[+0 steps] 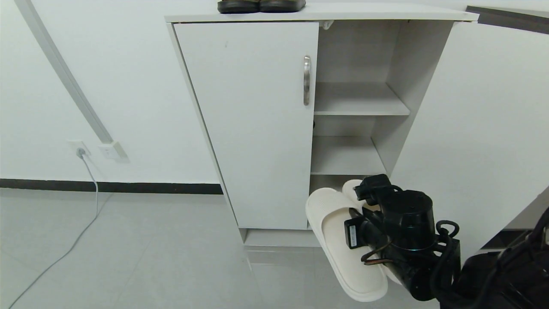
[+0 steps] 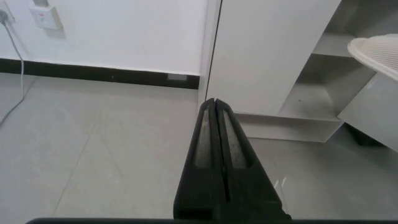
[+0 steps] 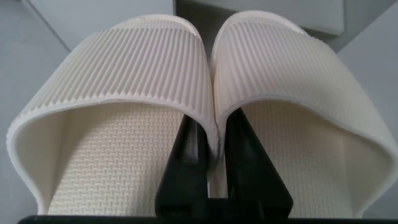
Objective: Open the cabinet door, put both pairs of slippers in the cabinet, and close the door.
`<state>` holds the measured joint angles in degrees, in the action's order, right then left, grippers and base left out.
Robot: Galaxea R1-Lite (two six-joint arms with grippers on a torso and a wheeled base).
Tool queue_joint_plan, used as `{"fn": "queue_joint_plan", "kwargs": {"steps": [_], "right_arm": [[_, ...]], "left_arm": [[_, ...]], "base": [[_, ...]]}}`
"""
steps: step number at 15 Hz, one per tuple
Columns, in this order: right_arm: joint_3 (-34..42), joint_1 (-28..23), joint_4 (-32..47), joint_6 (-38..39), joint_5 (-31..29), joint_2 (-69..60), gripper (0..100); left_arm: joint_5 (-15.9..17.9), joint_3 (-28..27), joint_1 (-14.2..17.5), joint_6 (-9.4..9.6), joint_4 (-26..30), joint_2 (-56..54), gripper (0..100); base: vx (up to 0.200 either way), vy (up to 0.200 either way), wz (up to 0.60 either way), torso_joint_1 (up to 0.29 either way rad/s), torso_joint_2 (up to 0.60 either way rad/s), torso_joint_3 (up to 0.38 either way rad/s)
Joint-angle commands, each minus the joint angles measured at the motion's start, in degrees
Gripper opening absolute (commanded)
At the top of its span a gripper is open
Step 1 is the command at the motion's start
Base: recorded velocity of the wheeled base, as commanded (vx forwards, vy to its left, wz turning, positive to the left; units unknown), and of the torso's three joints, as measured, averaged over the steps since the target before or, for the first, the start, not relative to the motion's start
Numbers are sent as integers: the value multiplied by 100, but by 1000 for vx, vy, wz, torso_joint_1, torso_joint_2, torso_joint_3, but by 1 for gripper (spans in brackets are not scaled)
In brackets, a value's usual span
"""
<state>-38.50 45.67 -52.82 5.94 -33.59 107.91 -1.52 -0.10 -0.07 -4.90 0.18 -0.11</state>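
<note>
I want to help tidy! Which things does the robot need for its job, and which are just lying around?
For the job: white slippers in the right claw, dark slippers on top of the cabinet, its open door.
Just lying about: wall socket, grey wall strip.

A pair of shoes point(image 1: 261, 5) sits on top of the cabinet point(image 1: 321, 17). Its left door point(image 1: 253, 128) is closed, and its right door point(image 1: 472, 128) stands open to the right. The slippers point(image 1: 339, 240), side by side in the right end effector point(image 3: 214, 162), hang before the lowest compartment, above the floor point(image 1: 128, 257)
</note>
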Motion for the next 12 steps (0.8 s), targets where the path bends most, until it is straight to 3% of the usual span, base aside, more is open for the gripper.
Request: {"fn": "queue_joint_plan", "kwargs": {"steps": [1,4,8,12], "right_arm": [[-343,127,-18,-5,-430,292,0],[-844,127,-44,57,-1212,775,0],[-975,118,-35,197,-1247,977,0],[-931,109,-44,215,-1256,969,0]], "left_arm": [[3,-8,7,-20,-1,20,0],[3,-8,-1,-28,-1,20,0],[-6,-8,-1,-28,-1,20,0],[-6,-8,-1,-28,-1,11,0]], "base": [[0,0,0,0,0,0],[0,0,0,0,0,0],[0,0,0,0,0,0],[0,-200,0,0,5,1]]}}
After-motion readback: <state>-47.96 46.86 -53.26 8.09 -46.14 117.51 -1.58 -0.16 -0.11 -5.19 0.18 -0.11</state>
